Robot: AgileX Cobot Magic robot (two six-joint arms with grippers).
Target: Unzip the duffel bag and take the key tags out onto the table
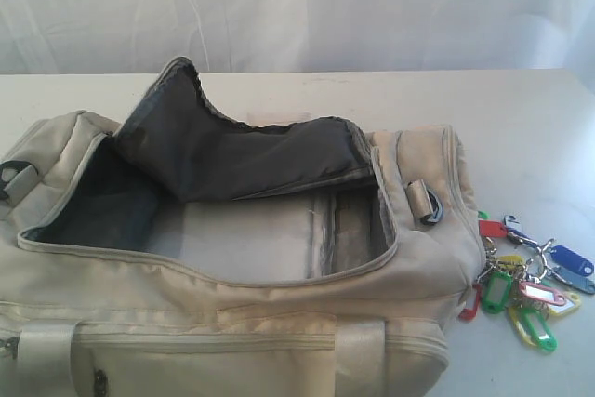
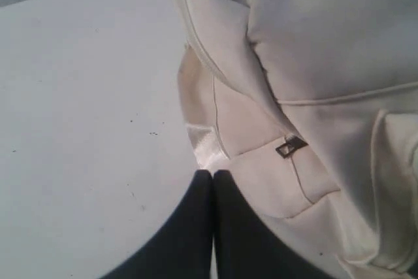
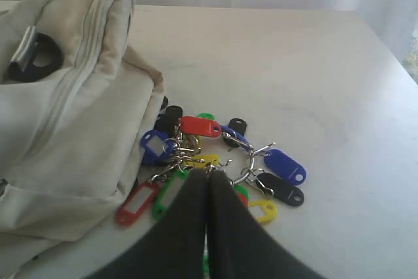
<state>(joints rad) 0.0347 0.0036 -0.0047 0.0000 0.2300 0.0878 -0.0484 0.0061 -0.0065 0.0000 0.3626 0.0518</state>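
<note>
Left gripper (image 2: 213, 176) is hanging with its two dark fingers (image 2: 186, 233) almost shut; whether they are gripping something thin cannot be told. Its tips are pointing at the pale end panel of the duffel bag (image 1: 232, 323), near a small metal buckle (image 2: 290, 146); whether they are touching the fabric cannot be told. The right gripper (image 3: 208, 176) is closed tight and empty, its tips short of the key tags (image 1: 530, 290), pointing toward the rings in the middle of the bunch.

The bag is lying along the near edge of the table (image 1: 521, 137), filling the left and middle of that edge. Its zip is standing undone: the curved flap (image 1: 242, 151) is folding back toward the far edge, showing its dark grey lining, and the pale bottom of the main compartment is showing bare. A grey side loop (image 1: 426, 204) is sticking out of the bag's right end.

The key tags are lying outside the bag on the tabletop, spreading out in red, blue, yellow, green and black against the bag's right end, toward the table's right edge.
</note>
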